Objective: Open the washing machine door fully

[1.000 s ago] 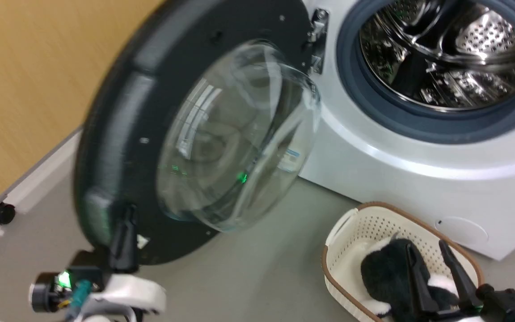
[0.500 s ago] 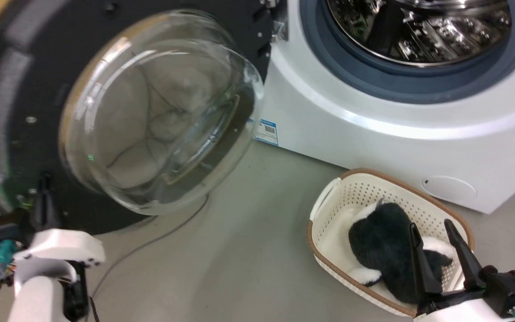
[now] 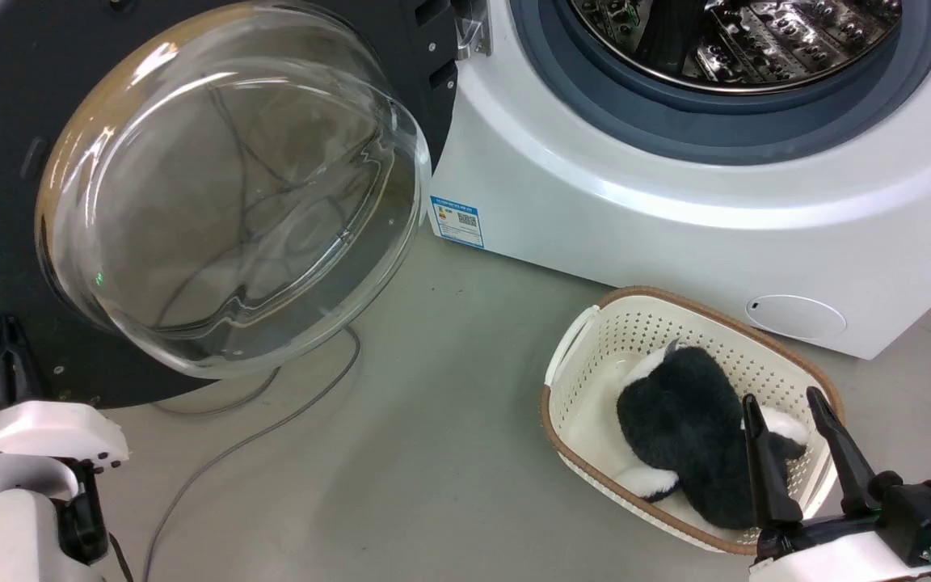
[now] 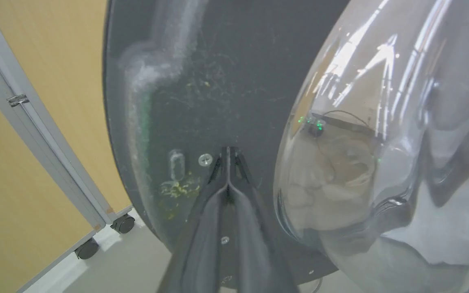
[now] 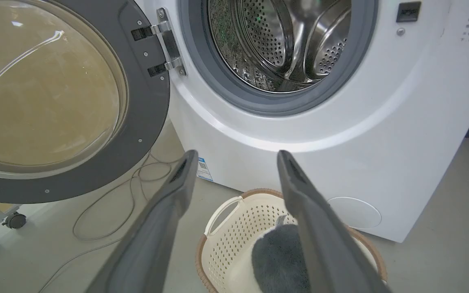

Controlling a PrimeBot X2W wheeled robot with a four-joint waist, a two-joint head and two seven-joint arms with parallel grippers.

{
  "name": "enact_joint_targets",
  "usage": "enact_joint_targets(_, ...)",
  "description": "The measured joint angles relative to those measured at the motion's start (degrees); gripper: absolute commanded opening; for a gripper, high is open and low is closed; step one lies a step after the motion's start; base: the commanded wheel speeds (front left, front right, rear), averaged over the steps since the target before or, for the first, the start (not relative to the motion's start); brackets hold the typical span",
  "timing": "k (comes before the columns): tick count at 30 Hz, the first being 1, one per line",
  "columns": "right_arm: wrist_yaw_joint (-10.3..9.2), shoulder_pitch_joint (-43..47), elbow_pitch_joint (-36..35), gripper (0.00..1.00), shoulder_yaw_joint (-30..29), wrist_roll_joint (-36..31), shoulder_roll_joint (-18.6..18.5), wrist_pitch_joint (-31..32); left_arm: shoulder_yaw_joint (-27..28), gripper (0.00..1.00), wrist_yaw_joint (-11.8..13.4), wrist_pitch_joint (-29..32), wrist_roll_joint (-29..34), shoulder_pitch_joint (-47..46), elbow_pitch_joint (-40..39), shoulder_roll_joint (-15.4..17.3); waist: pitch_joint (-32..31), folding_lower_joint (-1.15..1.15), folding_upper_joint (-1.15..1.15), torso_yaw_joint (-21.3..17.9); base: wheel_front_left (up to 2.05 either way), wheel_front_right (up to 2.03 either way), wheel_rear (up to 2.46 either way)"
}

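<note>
Washing machine door stands swung wide on its hinge, at 9 o'clock of the open drum of the washing machine, inner face and glass bowl toward the camera. Left gripper: fingers pressed together, nothing between them, tips at the matte black inner rim beside a screw, at 7 o'clock of the glass bowl; contact cannot be confirmed. Right gripper: fingers spread, holding nothing, above the basket containing a black-and-white plush toy, well apart from the door, at 4 o'clock of it.
</note>
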Motion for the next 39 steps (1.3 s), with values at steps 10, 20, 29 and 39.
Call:
enact_joint_targets(10,0.00,-0.01,0.44,1.00,-0.22,-0.19,0.11,0.00,1.18,0.00,-2.50,0.00,2.07,0.23,-1.86,-0.80,-2.12,0.00,0.00,-0.64,0.00,0.00,0.00)
enact_joint_targets(20,0.00,0.52,-1.08,1.00,-1.33,-1.33,0.56,0.00,1.26,0.00,-4.76,0.00,4.44,7.96,-13.11,-3.18,-7.06,0.00,0.00,-1.97,0.00,0.00,0.00)
enact_joint_targets(29,0.00,2.43,-3.88,1.00,-2.50,-1.36,0.73,0.00,-2.15,0.00,-6.59,0.00,6.61,13.13,-21.58,-6.55,-11.09,0.00,0.00,-4.10,0.00,0.00,0.00)
enact_joint_targets(39,0.00,3.32,-5.15,1.00,-2.96,-0.91,0.77,0.00,-7.23,1.00,-9.43,0.00,6.99,18.17,-24.05,-8.53,-13.54,-0.01,0.00,-9.96,0.00,0.00,0.00)
